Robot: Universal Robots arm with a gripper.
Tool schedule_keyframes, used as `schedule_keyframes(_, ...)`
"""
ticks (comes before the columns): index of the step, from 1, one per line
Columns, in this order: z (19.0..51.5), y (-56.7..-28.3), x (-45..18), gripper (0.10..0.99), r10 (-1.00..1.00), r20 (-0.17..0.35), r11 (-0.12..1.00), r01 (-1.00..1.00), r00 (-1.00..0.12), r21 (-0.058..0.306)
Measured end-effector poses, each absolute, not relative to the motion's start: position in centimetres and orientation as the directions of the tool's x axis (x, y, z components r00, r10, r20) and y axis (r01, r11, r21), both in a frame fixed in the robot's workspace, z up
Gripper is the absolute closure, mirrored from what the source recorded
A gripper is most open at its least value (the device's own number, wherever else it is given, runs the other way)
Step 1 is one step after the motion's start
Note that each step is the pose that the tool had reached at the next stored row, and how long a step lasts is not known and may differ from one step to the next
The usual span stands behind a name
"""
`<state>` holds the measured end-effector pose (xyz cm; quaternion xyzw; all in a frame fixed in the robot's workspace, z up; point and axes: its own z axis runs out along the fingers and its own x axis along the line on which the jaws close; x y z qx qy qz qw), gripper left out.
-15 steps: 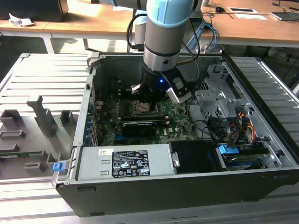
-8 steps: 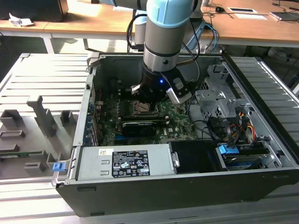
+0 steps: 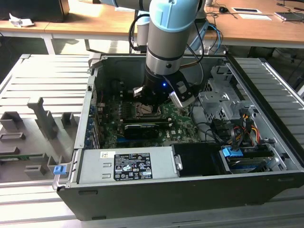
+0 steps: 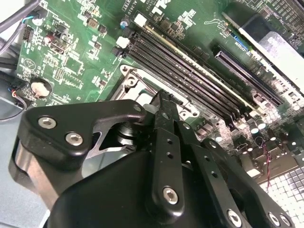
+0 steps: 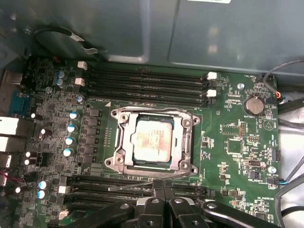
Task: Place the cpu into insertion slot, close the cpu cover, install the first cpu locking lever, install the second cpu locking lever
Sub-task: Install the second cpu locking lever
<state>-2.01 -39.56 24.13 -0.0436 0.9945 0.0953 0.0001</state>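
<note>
Cpu (image 5: 152,138) in insertion slot (image 5: 124,164) — cpu cover (image 5: 180,137) closed.

Cpu (image 5: 151,141) sits in the slot (image 5: 124,153), cover (image 5: 179,137) down around it — memory slots (image 5: 147,83) flank the socket on two sides. Gripper (image 5: 161,190) hangs just beside the socket, over the motherboard (image 5: 237,137).
</note>
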Motion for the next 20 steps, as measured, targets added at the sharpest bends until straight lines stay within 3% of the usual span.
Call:
schedule_keyframes(16,23.9,-39.8,-4.1,0.980,-0.087,-0.009,0.976,-0.087,-0.996,0.200)
schedule_keyframes(20,22.1,-39.8,-5.6,0.980,-0.087,-0.011,0.975,-0.088,-0.996,0.206)
